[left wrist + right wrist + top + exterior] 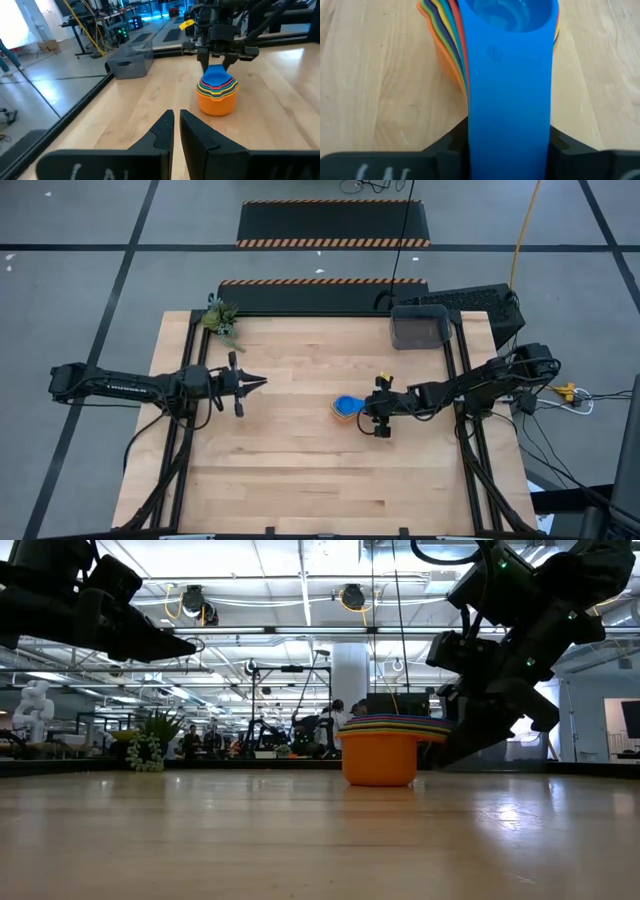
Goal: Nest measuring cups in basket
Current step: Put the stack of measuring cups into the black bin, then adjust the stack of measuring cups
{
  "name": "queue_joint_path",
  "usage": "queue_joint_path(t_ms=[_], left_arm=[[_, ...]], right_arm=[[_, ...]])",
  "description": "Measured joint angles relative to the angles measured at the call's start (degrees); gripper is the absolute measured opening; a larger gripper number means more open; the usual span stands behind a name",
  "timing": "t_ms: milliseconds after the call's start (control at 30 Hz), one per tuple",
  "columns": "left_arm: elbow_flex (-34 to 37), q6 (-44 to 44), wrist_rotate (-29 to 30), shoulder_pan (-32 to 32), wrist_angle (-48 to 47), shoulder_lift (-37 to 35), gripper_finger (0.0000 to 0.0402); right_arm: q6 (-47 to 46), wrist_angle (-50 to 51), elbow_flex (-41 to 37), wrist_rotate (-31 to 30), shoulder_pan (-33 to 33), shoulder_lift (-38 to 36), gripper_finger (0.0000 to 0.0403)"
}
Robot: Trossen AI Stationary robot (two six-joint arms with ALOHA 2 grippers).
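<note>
- A pale wooden butcher-block table (pixel 300 470) fills a dark frame, with a wide workshop hall of benches and ceiling lights behind it.
- The small dark grey rectangular plastic basket (pixel 419 327) sits at the table's far right corner; nothing can be seen inside it.
- The stack of nested plastic measuring cups (pixel 217 91), orange outermost and blue innermost, stands upright on the bare wood well short of the basket, nearer the table's middle.
- The right gripper (pixel 376 410) is at the stack on its right-hand side, and the broad blue handle (pixel 510 90) runs straight in between its two dark fingers. The jaws stand at each edge of that handle, but whether they already pinch it I cannot tell.
- The left gripper (pixel 252 382) hangs above the table, far from the basket and well apart from the stack, fingers pressed together on nothing.
- Judged step: taking hold of the stack by its handle, before carrying it.
- The next move probably calls for a firm squeeze on the handle, a level lift so the cups stay nested, then travel toward the basket.
</note>
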State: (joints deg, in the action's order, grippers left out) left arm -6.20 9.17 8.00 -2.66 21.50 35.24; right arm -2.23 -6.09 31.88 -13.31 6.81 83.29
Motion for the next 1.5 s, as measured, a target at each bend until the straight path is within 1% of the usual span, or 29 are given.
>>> queue_joint_path(t_ms=[67, 167, 200, 333, 433, 533, 600, 767, 933, 1033, 1133, 1333, 1367, 1500], left_arm=[[-0.09, 1.22, 2.25, 0.01, -0.17, 0.0, 0.0035], [-2.47, 0.76, 9.47, -0.01, -2.81, 0.02, 0.0035], [-3.87, 0.28, 11.03, -0.01, -4.62, 0.0, 0.0035], [-9.48, -2.48, 12.29, -0.01, -14.97, 0.06, 0.0035], [-13.11, -3.7, 14.11, 0.01, -20.61, 0.89, 0.0035], [-15.58, -2.59, 19.92, 0.01, -22.2, 2.31, 0.0035], [-16.25, -1.4, 21.97, -0.03, -21.36, 3.01, 0.0035], [-16.52, 2.75, 22.09, 0.18, -17.92, 6.49, 0.0035], [-16.52, 4.12, 22.01, 0.21, -13.77, 10.5, 0.0036], [-16.51, 5.11, 19.61, 0.63, -10.96, 12.76, 0.0041], [-16.52, 5.33, 16.43, 1.26, -7.62, 15.11, 0.0064], [-16.52, 5.83, 11.08, 2.05, -0.52, 19.75, 0.0138], [-16.52, 5.93, 10.9, 2.06, 0.17, 20.44, 0.015], [-16.52, 5.74, 10.94, 1.87, 2.2, 22.8, 0.0185]], right_arm=[[-0.11, -0.09, 0.0, -0.05, -0.33, 0.0, 0.0122], [-0.17, -1.26, -0.01, -0.06, -0.85, 0.0, 0.0119], [-0.21, -1.99, -0.02, -0.08, -1.01, 0.0, 0.0117], [-0.12, -2.81, 0.39, -0.1, -1.25, -0.08, 0.0117], [-0.52, -2.83, 1.23, -0.28, -1.25, -0.91, 0.0117], [-1.57, -2.88, 1.8, -0.37, -1.23, -2.89, 0.0117], [-2.07, -2.85, 2.27, -1.14, -1.23, -4.72, 0.0116], [-4.33, -2.11, 2.4, -2.28, -1.08, -9.96, 0.0114], [-4.69, -2.19, 2.4, -5.94, 0.44, -13.61, 0.011], [-5.19, -2.49, 2.4, -8.31, 1.35, -15.73, 0.0103], [-5.65, -2.33, 2.4, -10.12, 2.08, -18.13, 0.0084], [-4.53, -1.68, 2.45, -10.75, 3.9, -22.01, 0.0008], [-4.19, -1.11, 2.45, -10.75, 4.2, -22.08, 0.0003], [-5.72, 1.72, 2.45, -10.72, 4.24, -22.01, 0.0007]])
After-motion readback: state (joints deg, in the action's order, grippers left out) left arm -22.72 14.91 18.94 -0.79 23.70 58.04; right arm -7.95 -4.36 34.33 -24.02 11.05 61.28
